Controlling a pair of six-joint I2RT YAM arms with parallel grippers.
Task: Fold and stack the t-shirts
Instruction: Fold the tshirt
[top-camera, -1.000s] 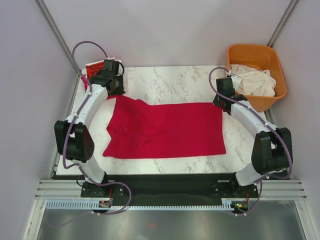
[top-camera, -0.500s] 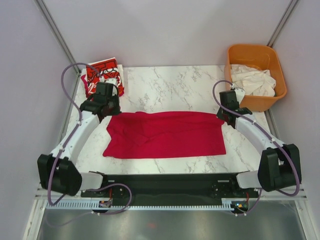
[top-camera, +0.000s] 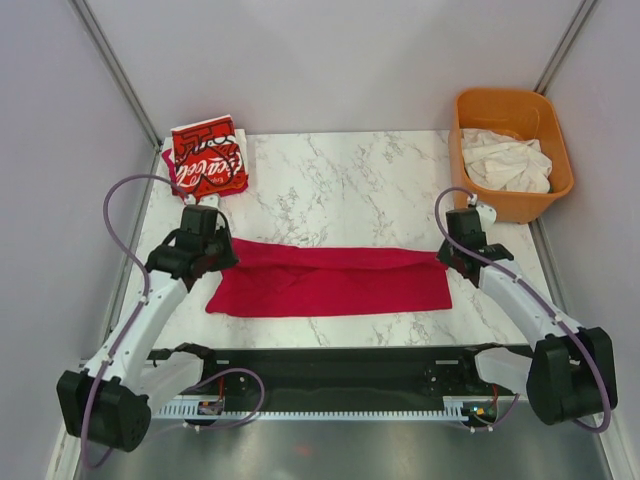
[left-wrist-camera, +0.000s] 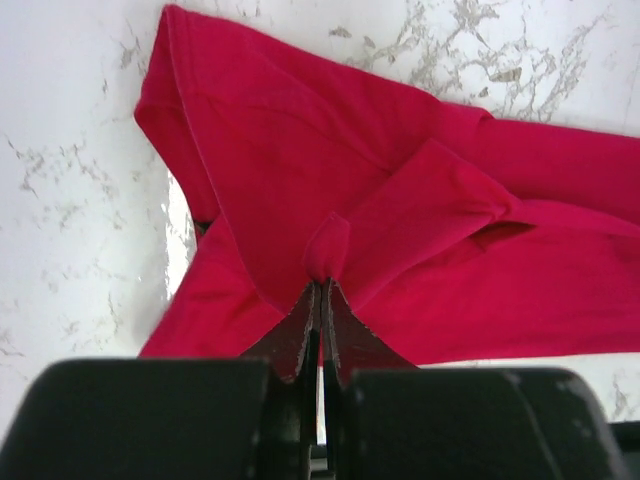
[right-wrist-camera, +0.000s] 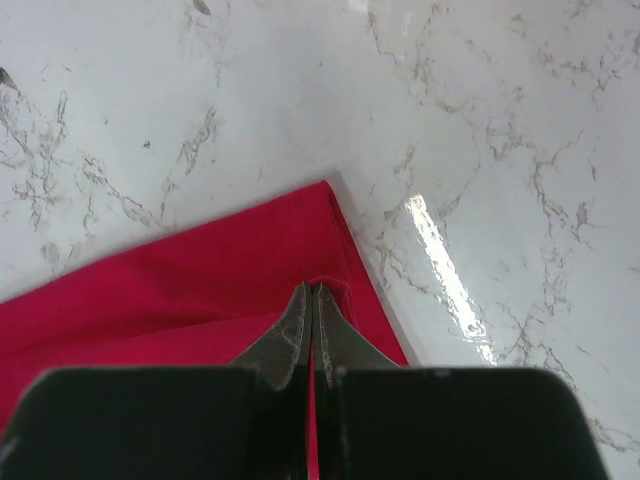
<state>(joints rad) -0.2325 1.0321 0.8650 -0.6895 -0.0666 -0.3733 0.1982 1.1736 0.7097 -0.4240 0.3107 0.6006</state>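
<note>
The plain crimson t-shirt (top-camera: 330, 282) lies across the near half of the marble table, its far edge drawn toward the front over the rest. My left gripper (top-camera: 213, 256) is shut on the cloth at its left far edge; the left wrist view shows a pinched tuft of the shirt (left-wrist-camera: 400, 200) between the left gripper's (left-wrist-camera: 325, 285) jaws. My right gripper (top-camera: 447, 257) is shut on the right far corner, seen in the right wrist view with the shirt (right-wrist-camera: 180, 290) nipped at the right gripper's (right-wrist-camera: 311, 288) tips. A folded Coca-Cola t-shirt (top-camera: 208, 158) lies at the far left corner.
An orange tub (top-camera: 470, 110) at the far right, on the table's corner, holds off-white shirts (top-camera: 508, 160). The table (top-camera: 340, 180) has bare marble behind the red shirt. Grey walls stand on three sides.
Both grippers have pulled the shirt's far edge toward the front, halving its depth into a long band. The left arm moved off the Coca-Cola shirt, which now shows fully.
</note>
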